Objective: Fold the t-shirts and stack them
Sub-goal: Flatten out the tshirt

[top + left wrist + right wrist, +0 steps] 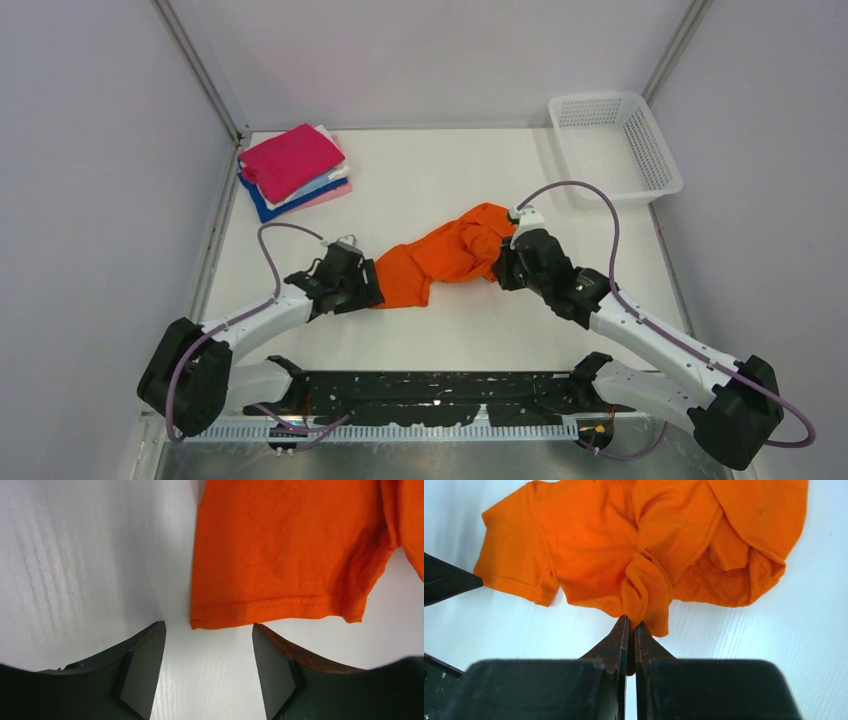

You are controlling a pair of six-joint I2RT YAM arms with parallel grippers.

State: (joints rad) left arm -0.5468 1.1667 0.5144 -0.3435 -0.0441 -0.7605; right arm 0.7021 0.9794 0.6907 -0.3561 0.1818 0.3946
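Nearest to me, my left gripper [209, 627] stands open and holds nothing. The hem corner of the orange t-shirt [280, 545] lies just ahead of the gap between its jaws. My worry is that if I close here, the fingers will meet on the bare table [450, 190] or catch only the stitched edge, because the cloth is not yet between them. The corner would then slip out at the first pull.

A little further, my right gripper [631, 625] is fully closed and pinches a twisted fold of the same shirt at its very tips. I judge this hold to be thin, and it may take more than one layer. A lift could therefore drag the garment up as one lump instead of spreading it, or the fold could slide free.

The shirt lies crumpled across the middle of the table, between the two grippers, one sleeve flat and the body bunched. At the far left the stack of folded t-shirts [293, 170] is well apart, and so is the white basket [662, 160] at the far right, so I expect no collision there.

For the pose, both arms reach forward and inward from the near edge, low over the table. The left wrist points toward the shirt's left end, the right wrist toward its far right end.
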